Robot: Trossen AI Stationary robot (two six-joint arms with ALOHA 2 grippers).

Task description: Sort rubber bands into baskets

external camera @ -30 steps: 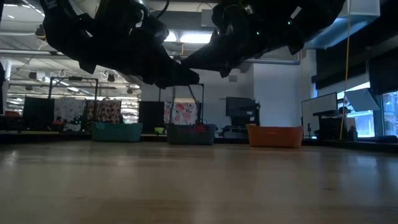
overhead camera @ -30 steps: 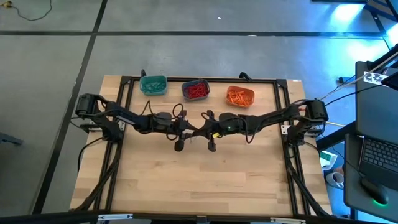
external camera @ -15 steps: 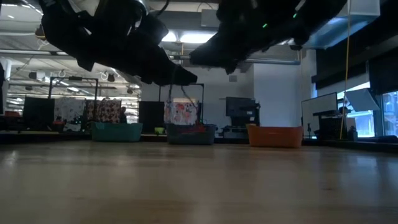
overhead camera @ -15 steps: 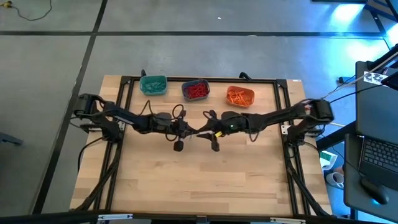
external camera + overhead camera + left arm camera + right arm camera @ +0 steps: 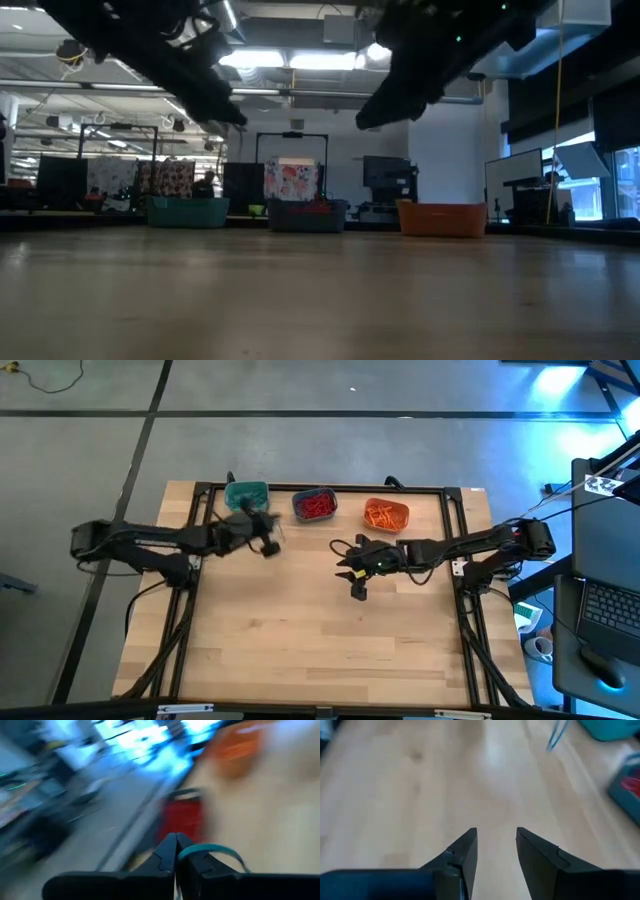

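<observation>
Three baskets stand in a row at the table's far edge: teal (image 5: 246,496), slate blue (image 5: 314,505) with red rubber bands, orange (image 5: 385,514) with orange ones. My left gripper (image 5: 269,543) hangs above the table just near of the teal basket, shut on a teal rubber band (image 5: 212,851). My right gripper (image 5: 344,565) is over the table's middle, near of the orange basket; it is open (image 5: 496,834) with nothing between its fingers. In the right wrist view the teal band (image 5: 555,736) shows as a thin streak farther off. My left gripper pinches the teal rubber band between its two fingertips (image 5: 170,851), by a short stretch of the loop (image 5: 182,854). The rest of the loop arches out to one side of the fingers. The band is lifted clear of the table.
Black cables and the dark frame rails (image 5: 205,500) run along the table's left, right and far sides. Bare wood (image 5: 320,640) fills the near half of the table. A laptop (image 5: 605,620) sits beyond the right edge.
The two grippers had met over the table's middle and have parted. My left gripper has swung up and toward the far left, ending beside the teal basket with the teal band. My right gripper has drawn back a little toward the table's right edge.
</observation>
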